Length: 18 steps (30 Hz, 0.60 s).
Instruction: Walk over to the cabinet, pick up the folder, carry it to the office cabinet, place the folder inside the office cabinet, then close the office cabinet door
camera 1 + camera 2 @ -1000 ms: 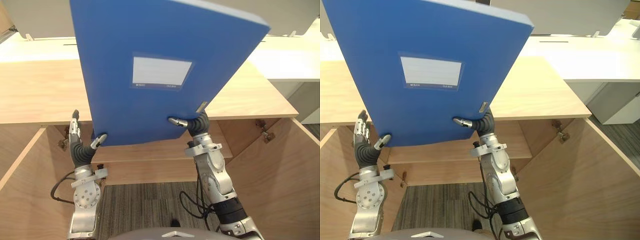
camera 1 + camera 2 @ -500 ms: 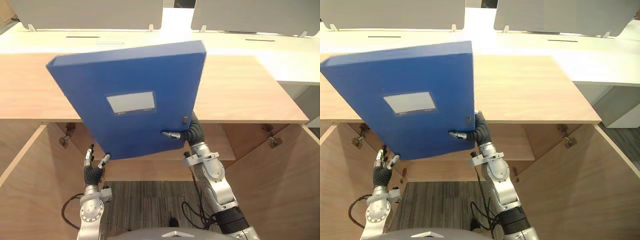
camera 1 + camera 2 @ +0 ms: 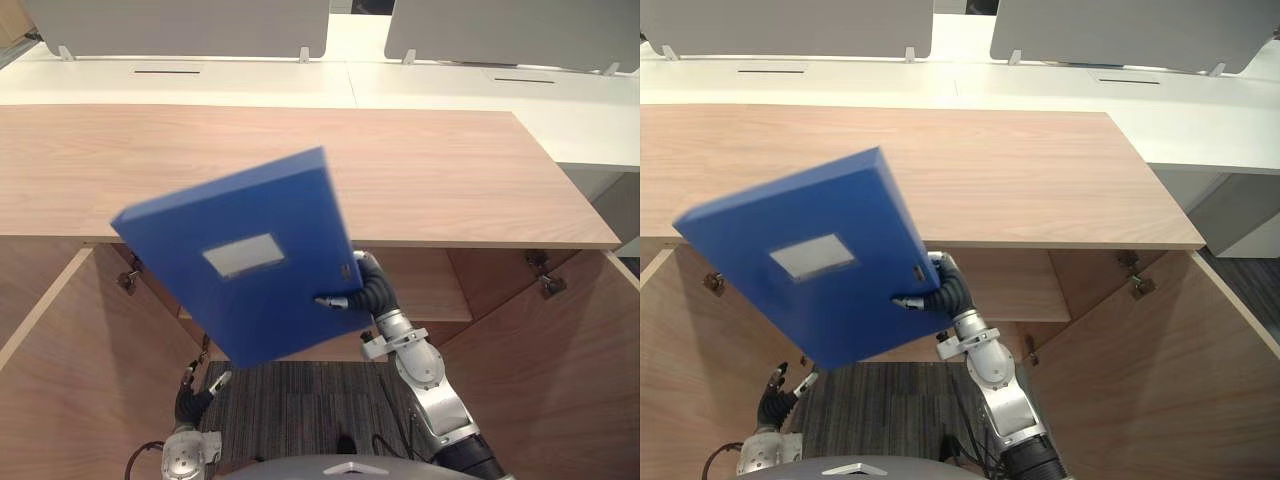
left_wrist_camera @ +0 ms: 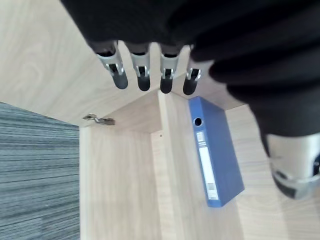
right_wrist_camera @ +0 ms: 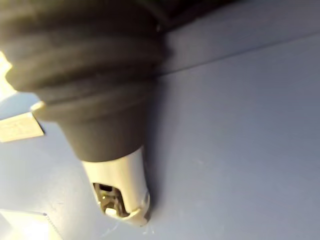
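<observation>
Fingers of my right hand (image 3: 372, 288) clamp the folder (image 3: 245, 285) by its right edge, left hand (image 3: 192, 398) open below, so I'd level it before sliding it onto the shelf (image 3: 425, 295).

The right hand (image 3: 362, 292), raised on a bent arm, pinches the blue folder (image 3: 265, 310), thumb on its front face, while the left hand (image 3: 196, 392) hangs low, fingers straight.

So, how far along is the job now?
Done: the blue folder is picked up and at the open office cabinet. In hand: the right hand grips it before the shelf; the left hand hangs open below. Left: put it inside, shut the doors.
</observation>
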Available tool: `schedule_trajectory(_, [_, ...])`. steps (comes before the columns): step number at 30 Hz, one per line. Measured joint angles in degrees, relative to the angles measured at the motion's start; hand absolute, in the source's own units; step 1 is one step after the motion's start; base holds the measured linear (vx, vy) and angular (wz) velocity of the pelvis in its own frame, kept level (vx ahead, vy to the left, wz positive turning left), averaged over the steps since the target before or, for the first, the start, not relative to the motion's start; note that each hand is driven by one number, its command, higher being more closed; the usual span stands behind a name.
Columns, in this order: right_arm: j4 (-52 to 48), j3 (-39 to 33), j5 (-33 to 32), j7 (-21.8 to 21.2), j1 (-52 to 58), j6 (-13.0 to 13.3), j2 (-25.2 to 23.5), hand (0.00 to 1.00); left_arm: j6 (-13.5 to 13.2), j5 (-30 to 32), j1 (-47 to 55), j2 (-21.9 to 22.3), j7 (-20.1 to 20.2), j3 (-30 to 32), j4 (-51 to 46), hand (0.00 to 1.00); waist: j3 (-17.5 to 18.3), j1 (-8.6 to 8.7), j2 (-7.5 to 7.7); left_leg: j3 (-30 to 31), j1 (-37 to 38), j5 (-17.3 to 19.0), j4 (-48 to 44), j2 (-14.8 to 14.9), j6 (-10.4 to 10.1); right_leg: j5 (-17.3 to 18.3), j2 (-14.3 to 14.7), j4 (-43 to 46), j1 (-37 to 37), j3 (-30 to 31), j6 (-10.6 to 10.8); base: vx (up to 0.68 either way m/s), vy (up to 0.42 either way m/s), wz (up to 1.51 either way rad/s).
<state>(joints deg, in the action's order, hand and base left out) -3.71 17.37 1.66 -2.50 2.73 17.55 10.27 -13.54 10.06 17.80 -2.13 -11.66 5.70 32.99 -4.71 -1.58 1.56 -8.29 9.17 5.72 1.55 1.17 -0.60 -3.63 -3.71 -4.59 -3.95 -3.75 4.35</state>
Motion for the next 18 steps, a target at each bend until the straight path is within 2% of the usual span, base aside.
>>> schedule_trajectory(6, [2.71, 0.85, 6.71, 0.28, 1.90, 0.18, 2.00, 1.00, -0.03, 1.15, 0.96, -1.03, 0.90, -2.19, 3.43, 0.00, -0.09, -0.09, 0.06, -0.06, -0.35, 0.16, -0.52, 0.18, -0.15, -0.18, 0.10, -0.01, -0.01, 0.05, -0.23, -0.06, -0.030, -0.02])
schedule_trajectory(12, [7.74, 6.50, 10.87, 0.42, 1.65, 0.88, 5.05, 1.00, -0.04, 1.54, 0.74, -2.44, 2.04, -4.82, 4.28, 0.00, -0.67, 0.03, -0.17, -0.23, -0.58, 0.17, -0.49, 0.26, -0.17, -0.19, 0.17, -0.01, 0.19, 0.06, -0.23, -0.04, -0.023, -0.01])
schedule_trajectory(14, [9.97, 8.44, 12.28, 0.20, 1.09, 0.85, 5.70, 1.00, -0.04, 1.53, 0.20, -2.68, 2.08, -5.24, 4.14, 0.00, -1.66, -0.20, -0.58, -0.39, -1.81, 0.23, -1.12, 0.19, -0.21, -0.27, 0.04, 0.32, 1.37, 0.10, -0.26, -0.05, -0.015, -0.02])
schedule_trajectory(15, [10.70, 9.78, 12.32, 0.10, -0.25, 0.85, 6.38, 1.00, -0.03, 1.51, -0.93, -3.07, 2.13, -5.85, 4.00, 0.00, -3.12, -0.36, -0.42, -0.48, -3.79, 0.75, -3.13, 0.25, -0.07, -0.23, -0.08, 1.61, 3.04, 0.40, -0.30, -0.07, -0.008, -0.08])
schedule_trajectory(18, [12.38, 11.92, 12.45, 0.05, -7.13, 0.81, 8.06, 1.00, 0.11, 1.41, -4.19, -3.70, 2.40, -6.23, 3.66, 0.00, -8.57, -0.50, -1.13, -1.30, -10.66, 3.28, -10.92, 0.85, 0.13, 0.10, -0.12, 6.19, 9.12, 1.71, -0.50, -0.16, -0.012, -0.15])
